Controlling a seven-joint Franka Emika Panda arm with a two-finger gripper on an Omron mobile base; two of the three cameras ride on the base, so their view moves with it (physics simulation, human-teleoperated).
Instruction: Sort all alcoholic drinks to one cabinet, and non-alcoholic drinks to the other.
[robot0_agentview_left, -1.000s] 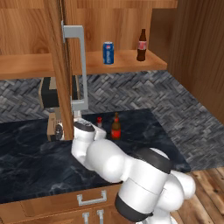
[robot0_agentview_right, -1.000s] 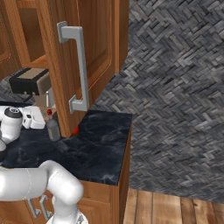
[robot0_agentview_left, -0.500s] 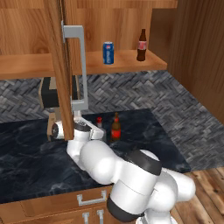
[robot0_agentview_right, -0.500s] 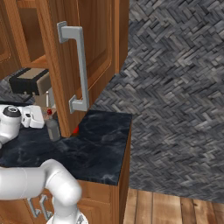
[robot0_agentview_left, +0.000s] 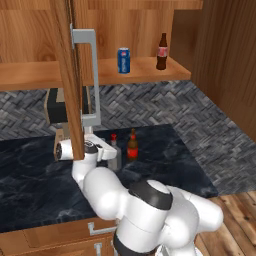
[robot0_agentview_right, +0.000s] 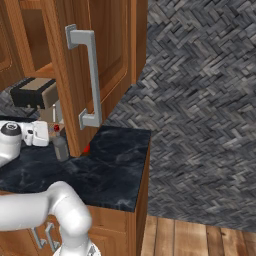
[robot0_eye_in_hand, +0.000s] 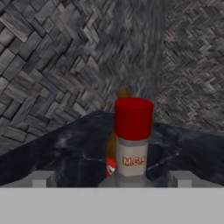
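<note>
Gripper: the gripper (robot0_eye_in_hand: 112, 183) stands fully open, one fingertip at each side of the liquor bottle (robot0_eye_in_hand: 132, 144), and it grips nothing yet
Liquor bottle: it is upright on the dark counter (robot0_agentview_left: 165, 150), with the red cap (robot0_eye_in_hand: 133, 118) at 12 o'clock from the fingertips in the hand view; in the left base view the bottle (robot0_agentview_left: 115, 152) is just in front of the white hand
Beer bottle: the brown beer bottle (robot0_agentview_left: 132, 146) stands just beside the liquor bottle, at its 3 o'clock in the left base view; in the hand view it is mostly hidden behind it, only the top and a little of the red label peek out
Non-alcoholic drinks: the blue soda can (robot0_agentview_left: 123, 60) and the cola bottle (robot0_agentview_left: 161, 52) stand already on the open shelf (robot0_agentview_left: 145, 70), at 12 to 1 o'clock from the hand, well apart from it
Cabinet door: the open wooden door (robot0_agentview_left: 67, 85) with the grey handle (robot0_agentview_left: 89, 80) hangs just above the hand
Risk 1: if the jaws close high near the cap, I judge the bottle may tilt or slip
Risk 2: pushing forward more can knock the liquor bottle into the beer bottle behind, because they are so near
Risk 3: lifting straight up may bring the hand or the bottle against the door edge
</note>
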